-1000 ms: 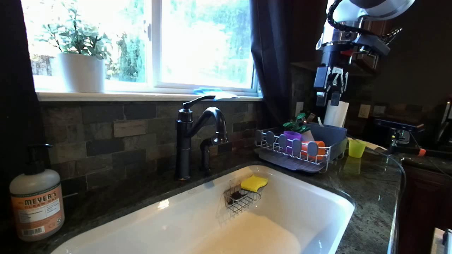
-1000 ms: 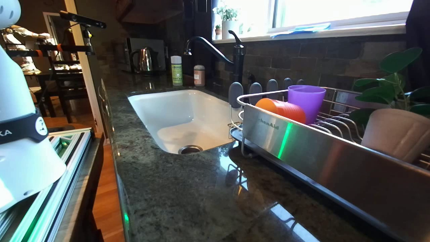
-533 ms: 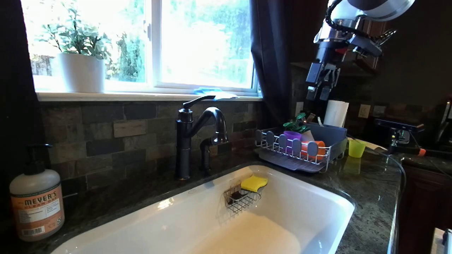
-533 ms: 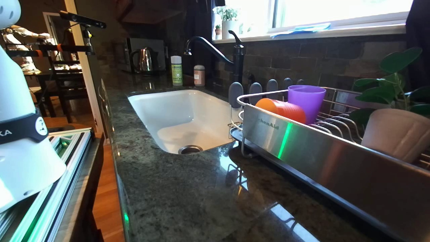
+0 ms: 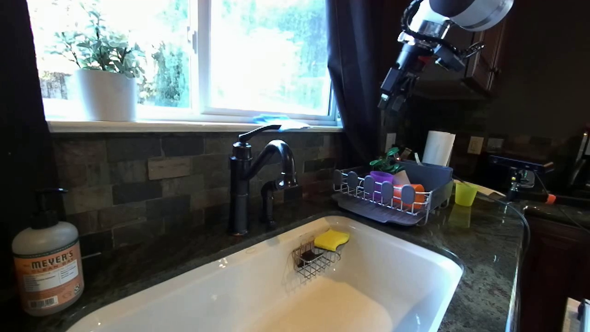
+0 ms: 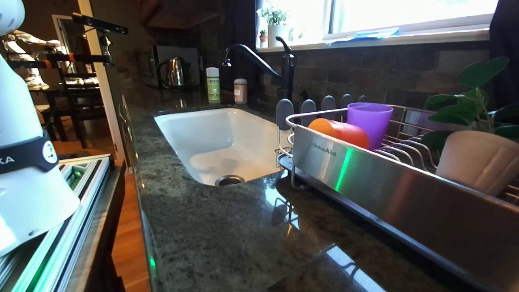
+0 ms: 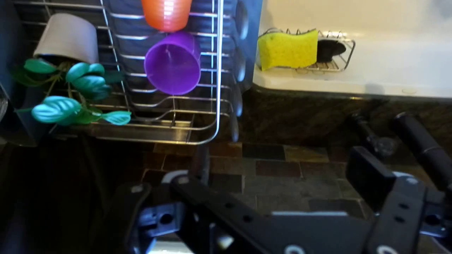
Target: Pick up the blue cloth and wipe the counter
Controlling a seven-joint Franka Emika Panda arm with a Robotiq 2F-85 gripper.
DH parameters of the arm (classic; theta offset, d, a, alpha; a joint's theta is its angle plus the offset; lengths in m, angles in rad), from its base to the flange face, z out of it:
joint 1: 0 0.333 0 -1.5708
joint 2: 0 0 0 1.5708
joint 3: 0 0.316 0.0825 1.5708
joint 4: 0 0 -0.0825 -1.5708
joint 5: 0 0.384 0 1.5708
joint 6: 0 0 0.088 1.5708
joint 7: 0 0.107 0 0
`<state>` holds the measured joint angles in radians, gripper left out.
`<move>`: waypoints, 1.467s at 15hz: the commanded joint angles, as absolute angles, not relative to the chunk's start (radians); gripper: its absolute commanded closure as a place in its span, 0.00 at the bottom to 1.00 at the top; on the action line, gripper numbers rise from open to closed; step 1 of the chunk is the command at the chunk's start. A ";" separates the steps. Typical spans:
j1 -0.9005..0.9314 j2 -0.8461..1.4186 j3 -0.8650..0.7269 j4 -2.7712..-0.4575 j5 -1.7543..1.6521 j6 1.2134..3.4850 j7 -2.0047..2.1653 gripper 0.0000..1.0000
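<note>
A blue cloth lies on the window sill behind the faucet, in both exterior views [image 5: 282, 121] [image 6: 365, 35]. It does not show in the wrist view. The dark stone counter [image 6: 202, 235] surrounds the white sink, and it also shows in an exterior view [image 5: 488, 281]. My gripper [image 5: 389, 102] hangs tilted in the air above the dish rack, right of the curtain and well apart from the cloth. In the wrist view my gripper [image 7: 282, 167] has its fingers wide apart, with only tiled wall seen between them.
A dish rack [image 6: 389, 194] holds a purple cup [image 6: 369, 121], an orange cup [image 6: 340, 132] and a potted plant [image 6: 478, 158]. The black faucet [image 5: 239, 193] stands before the sill. A yellow sponge [image 7: 287, 49] sits in the sink caddy. A dark curtain [image 5: 355, 83] hangs beside the window.
In an exterior view my gripper has moved left and up toward the window side, and it has tilted further. The cloth has not moved.
</note>
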<state>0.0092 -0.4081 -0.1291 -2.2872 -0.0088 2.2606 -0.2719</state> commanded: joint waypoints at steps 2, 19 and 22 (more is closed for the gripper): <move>0.001 -0.346 -0.098 -2.221 0.001 2.308 -0.205 0.00; 0.030 -0.032 -0.002 -1.975 0.014 2.506 -0.088 0.00; 0.030 0.085 0.007 -1.840 0.023 2.491 -0.151 0.00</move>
<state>0.0295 -0.0383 0.0009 -1.9829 0.0000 2.5000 -0.1036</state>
